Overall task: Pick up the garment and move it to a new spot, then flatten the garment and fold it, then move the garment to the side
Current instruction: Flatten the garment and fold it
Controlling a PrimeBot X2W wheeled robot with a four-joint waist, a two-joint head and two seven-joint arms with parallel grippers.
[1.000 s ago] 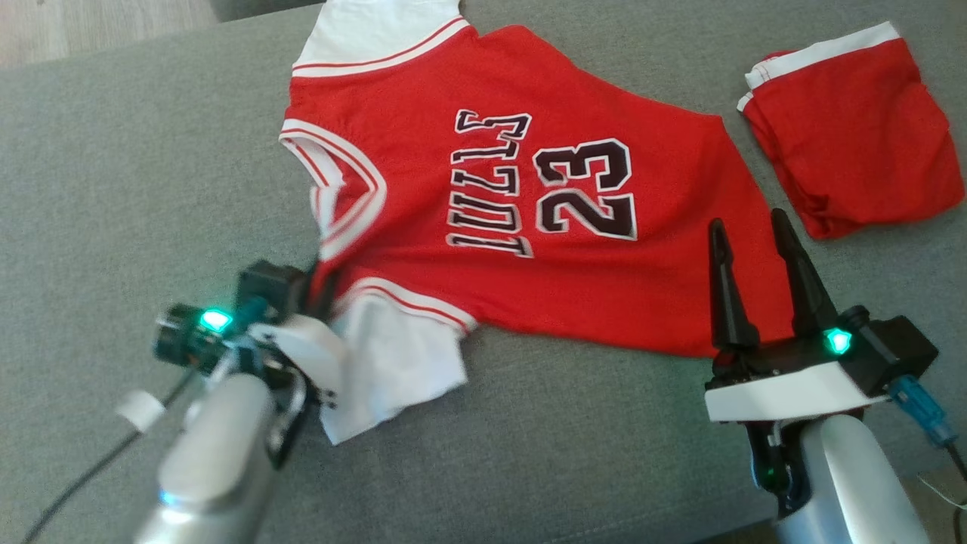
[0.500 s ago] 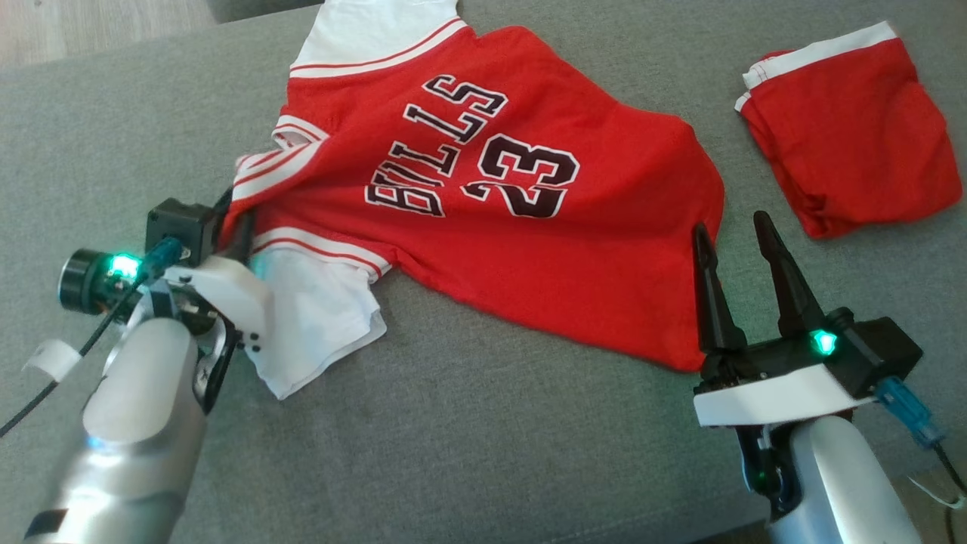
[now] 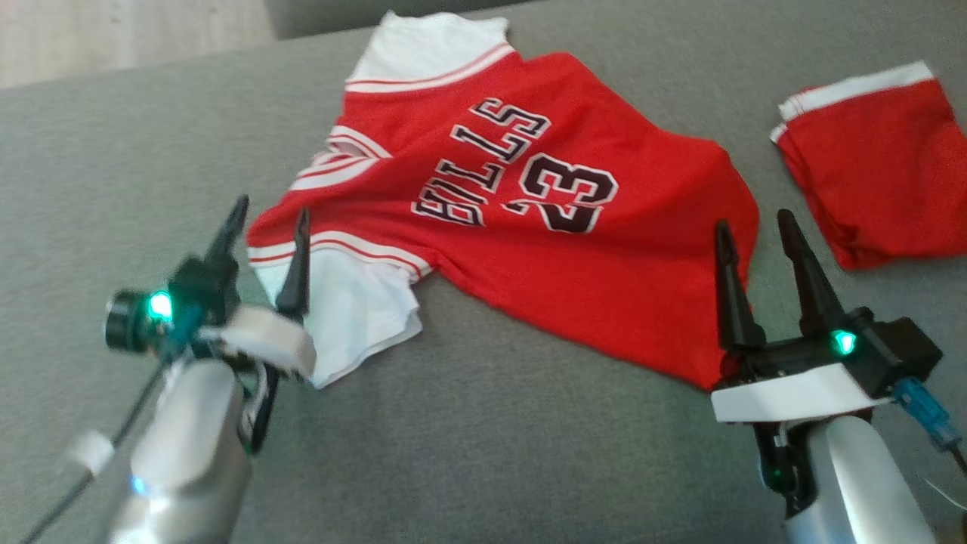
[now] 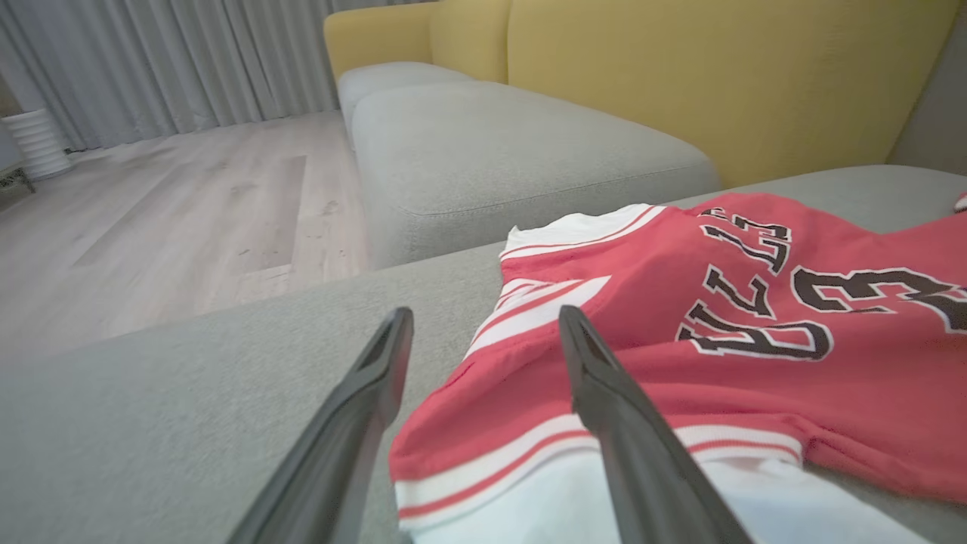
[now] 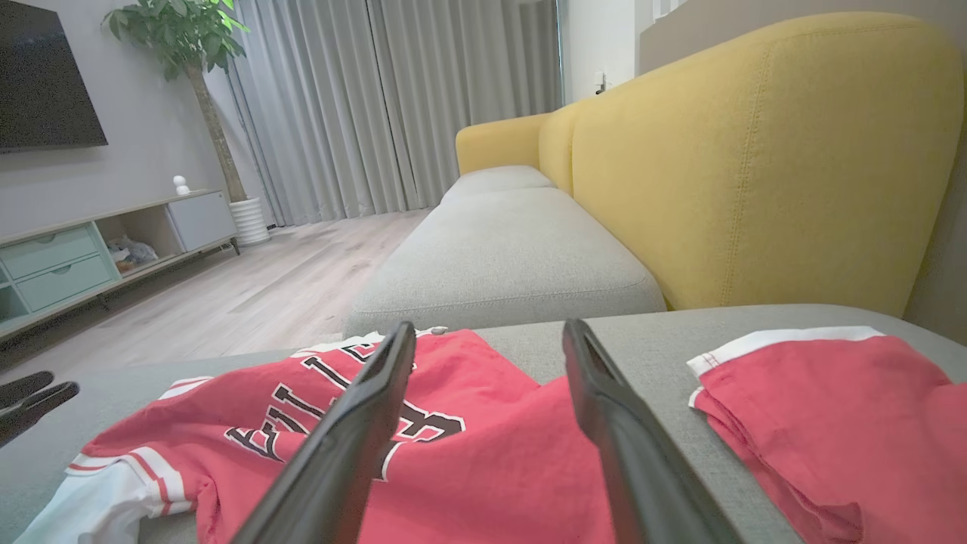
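Red jersey (image 3: 544, 227) sprawled mid-frame on grey sofa cushion (image 3: 483, 453), rumpled at its frame-left sleeve. Left gripper (image 3: 272, 208) and right gripper (image 3: 753, 221) both gape, holding nothing. Likely light, limp knit — pinch sleeve trim or hem corners.

So the left gripper (image 3: 272, 208), two long dark fingers on a pale silver forearm (image 3: 189, 453), sits spread wide open, and the matching right gripper (image 3: 753, 220) is wide open too, both pointing forward.
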